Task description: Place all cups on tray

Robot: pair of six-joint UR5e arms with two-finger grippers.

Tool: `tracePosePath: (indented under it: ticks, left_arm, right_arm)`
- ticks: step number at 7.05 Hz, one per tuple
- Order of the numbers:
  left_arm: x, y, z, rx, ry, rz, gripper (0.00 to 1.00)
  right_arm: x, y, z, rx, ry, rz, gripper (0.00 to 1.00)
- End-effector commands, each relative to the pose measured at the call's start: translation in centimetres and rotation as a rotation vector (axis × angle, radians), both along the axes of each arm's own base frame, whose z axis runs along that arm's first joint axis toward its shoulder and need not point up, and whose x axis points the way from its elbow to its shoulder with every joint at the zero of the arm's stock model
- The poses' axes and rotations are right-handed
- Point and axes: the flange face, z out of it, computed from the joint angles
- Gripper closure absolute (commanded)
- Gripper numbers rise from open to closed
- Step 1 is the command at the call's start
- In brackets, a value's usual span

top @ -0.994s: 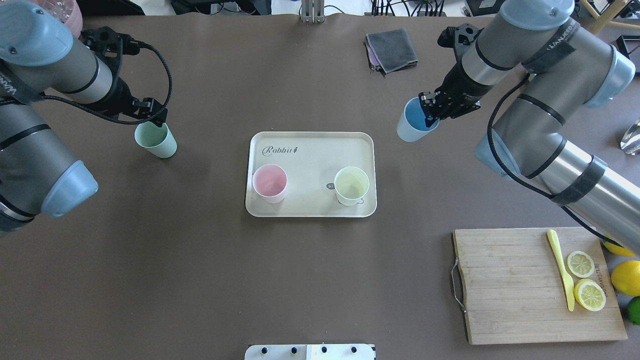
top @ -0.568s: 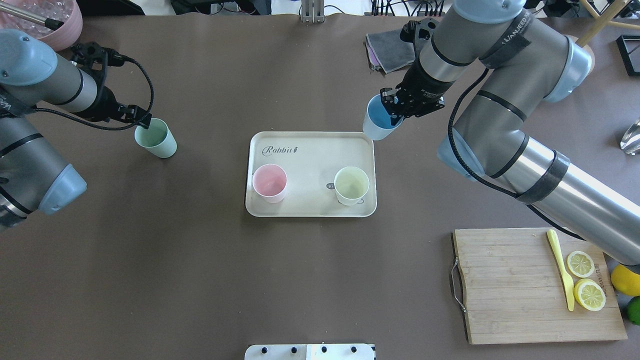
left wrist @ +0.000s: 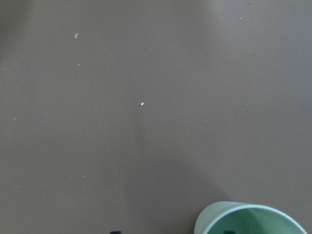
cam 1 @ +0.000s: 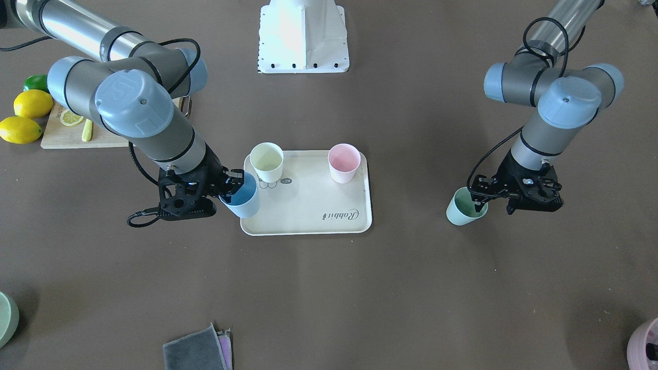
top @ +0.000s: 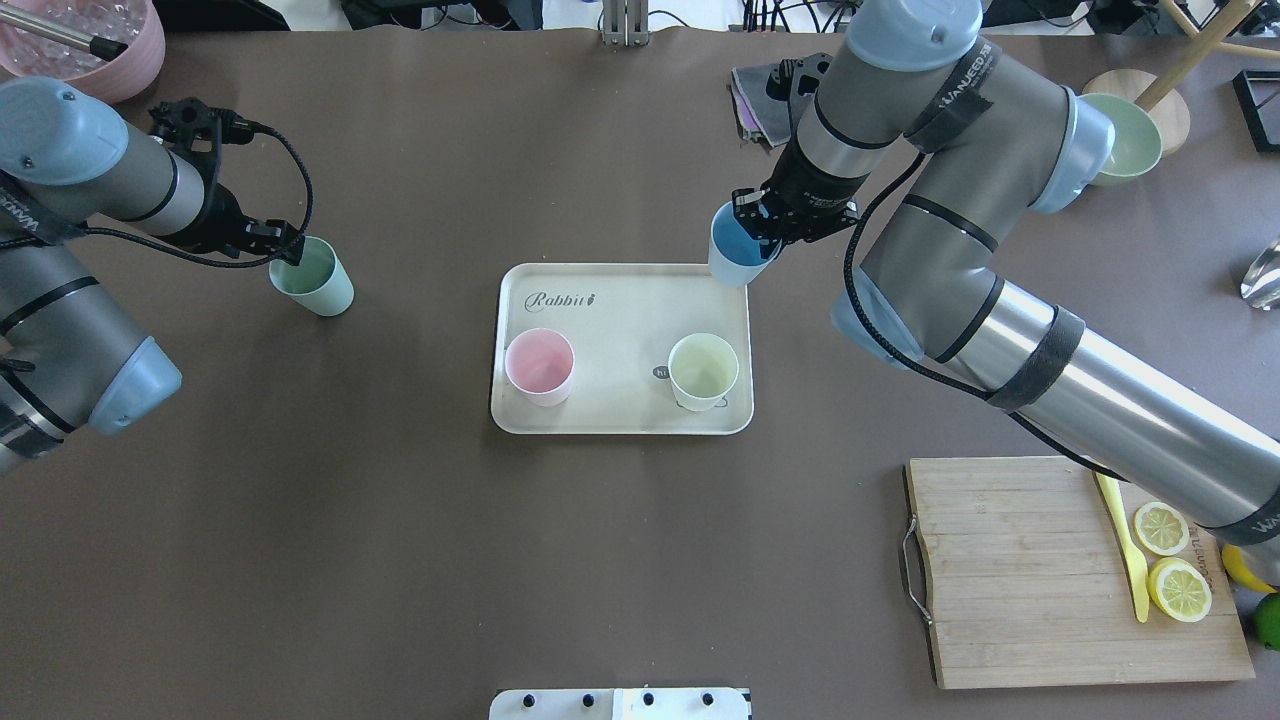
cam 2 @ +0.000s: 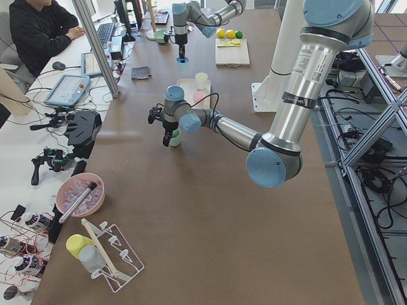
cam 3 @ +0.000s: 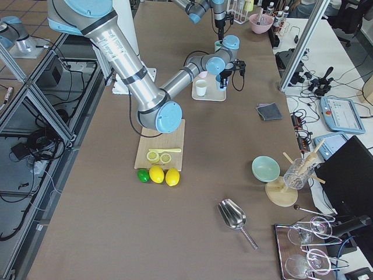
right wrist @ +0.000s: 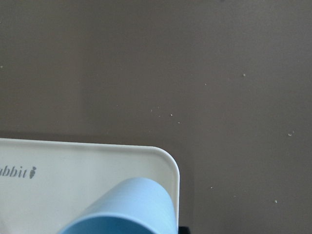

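The cream tray (top: 620, 310) holds the pink cup (top: 540, 365) and the pale yellow cup (top: 703, 370), both upright. My right gripper (top: 762, 232) is shut on the rim of the light blue cup (top: 733, 258) and holds it tilted over the tray's far right corner; the cup also shows in the right wrist view (right wrist: 126, 207). The mint green cup (top: 312, 280) stands on the table left of the tray. My left gripper (top: 288, 254) is open and straddles its rim, one finger inside. The front view shows the same: blue cup (cam 1: 242, 200), mint cup (cam 1: 462, 208).
A bamboo cutting board (top: 1020, 570) with lemon slices and a yellow knife lies at the near right. A grey cloth (cam 1: 198, 349), a pale green bowl (top: 1125, 140) and a pink bowl (top: 110, 40) sit along the far edge.
My right arm has carried the light blue cup leftward to the tray's far right corner. My left gripper has come down to the mint cup's rim; that cup has not moved.
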Motion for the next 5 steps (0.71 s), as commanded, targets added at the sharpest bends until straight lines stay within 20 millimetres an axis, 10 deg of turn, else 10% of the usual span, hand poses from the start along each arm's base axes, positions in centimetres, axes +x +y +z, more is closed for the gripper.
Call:
tracePosePath:
  ticks: [1, 2, 5]
  left_arm:
    - [1.2, 0.5, -0.6, -0.018, 0.015, -0.004, 0.82]
    - [1.4, 0.6, -0.7, -0.017, 0.016, -0.003, 1.00]
    - [1.5, 0.5, -5.0, -0.026, 0.075, 0.036, 1.00]
  right_arm:
    - [-2.6, 1.3, -0.1, 0.008, 0.017, -0.013, 1.00]
    - [-3.2, 1.4, 0.0, 0.008, 0.023, -0.017, 1.00]
    - [-5.6, 0.3, 0.4, 0.031, 0.031, -0.012, 1.00]
